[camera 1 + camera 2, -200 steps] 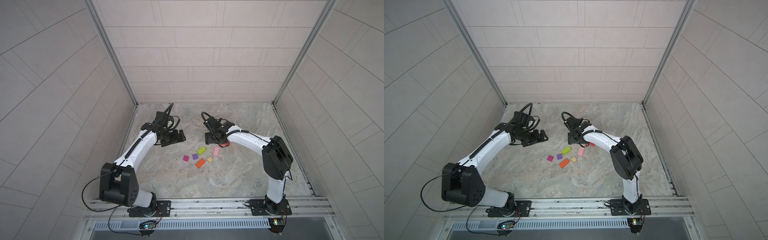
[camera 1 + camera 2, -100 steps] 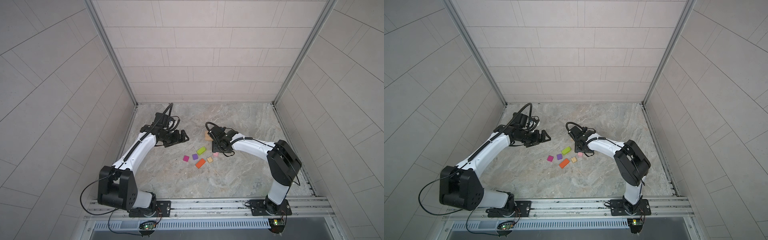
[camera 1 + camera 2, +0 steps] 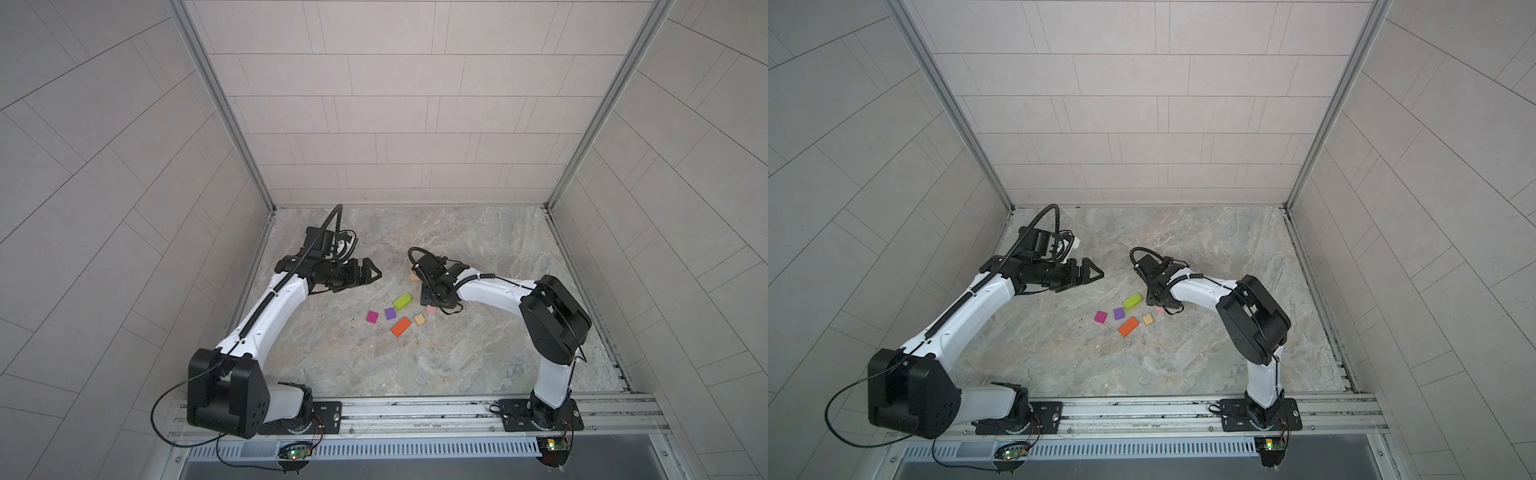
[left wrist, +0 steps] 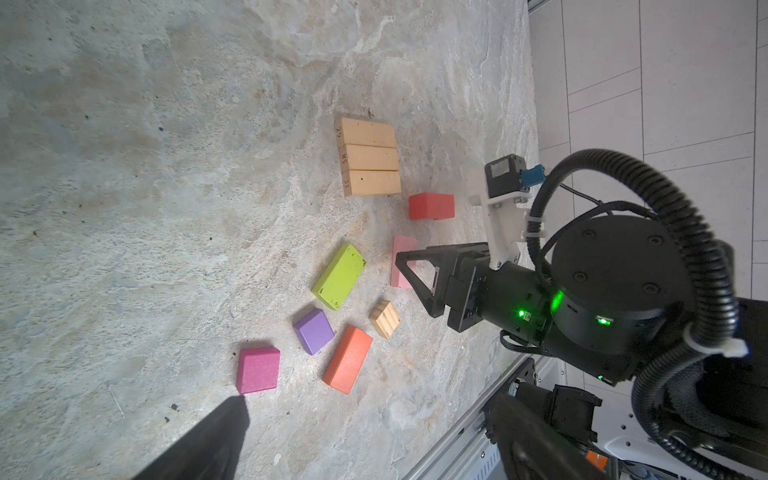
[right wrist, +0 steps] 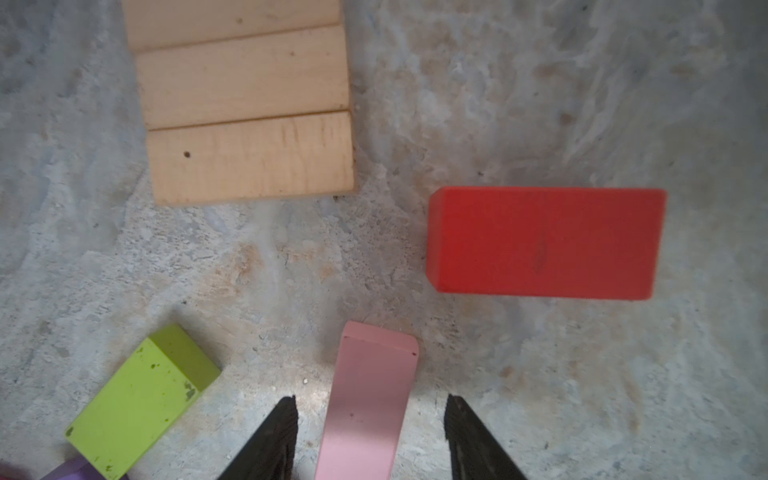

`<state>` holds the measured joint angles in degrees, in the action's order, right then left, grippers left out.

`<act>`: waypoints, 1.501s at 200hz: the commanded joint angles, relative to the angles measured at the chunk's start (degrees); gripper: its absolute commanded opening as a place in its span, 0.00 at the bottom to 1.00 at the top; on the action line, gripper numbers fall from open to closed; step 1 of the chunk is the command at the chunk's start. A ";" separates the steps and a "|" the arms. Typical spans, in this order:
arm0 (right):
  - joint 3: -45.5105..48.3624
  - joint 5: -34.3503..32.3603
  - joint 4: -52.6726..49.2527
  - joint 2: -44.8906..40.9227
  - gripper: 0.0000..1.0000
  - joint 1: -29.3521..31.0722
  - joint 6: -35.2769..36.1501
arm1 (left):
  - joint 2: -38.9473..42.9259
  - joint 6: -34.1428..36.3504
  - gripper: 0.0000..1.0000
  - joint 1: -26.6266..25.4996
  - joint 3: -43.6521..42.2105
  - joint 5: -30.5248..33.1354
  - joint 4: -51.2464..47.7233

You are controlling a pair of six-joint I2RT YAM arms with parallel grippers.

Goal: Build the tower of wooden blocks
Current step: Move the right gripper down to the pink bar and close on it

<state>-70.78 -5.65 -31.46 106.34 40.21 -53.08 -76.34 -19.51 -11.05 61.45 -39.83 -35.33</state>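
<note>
Closing on the pink block (image 5: 376,357) near the tan bars (image 5: 245,95), the right claw (image 5: 370,398) has come over from those bars; jaws narrowing astride it, gaps both sides, no grip yet; left claw (image 3: 374,272) wide, empty. Pickup looks imminent.

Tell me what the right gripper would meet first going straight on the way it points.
The pink block: it lies between the open fingers of the right gripper, so it would slide deeper between them. Whether the tips reach the tabletop first is unclear.
</note>
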 commanded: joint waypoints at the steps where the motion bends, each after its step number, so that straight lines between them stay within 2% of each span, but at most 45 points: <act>1: 0.47 -1.78 -0.94 0.62 0.52 0.39 -1.88 | 0.54 0.11 0.99 -0.18 -0.53 0.04 0.66; 44: 0.82 -2.12 -1.14 0.96 0.46 0.48 -1.86 | 0.67 0.08 0.98 -0.21 -0.63 0.56 0.50; 125: 0.65 -0.61 -0.39 2.59 0.46 1.09 -1.42 | 0.40 -0.04 0.99 -0.04 -0.47 0.85 0.49; 154: 0.65 -1.16 -0.73 2.38 0.36 1.28 -1.26 | 0.35 -0.01 0.98 -0.13 -0.53 0.88 0.44; 196: 0.04 -1.94 -1.67 2.18 0.33 1.46 -0.84 | 0.32 -0.09 0.98 -0.14 -0.45 0.79 0.44; 232: -1.09 -2.08 -2.83 1.56 0.20 1.52 -0.08 | 0.25 -0.18 0.98 -0.11 -0.43 0.87 0.45; 300: -7.61 -3.78 -8.35 1.36 0.14 1.30 3.54 | 0.40 -0.05 0.98 -0.09 -0.45 1.14 0.01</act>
<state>-75.72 -7.01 -35.88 108.27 41.25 -51.00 -76.34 -19.66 -11.05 61.45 -39.05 -35.35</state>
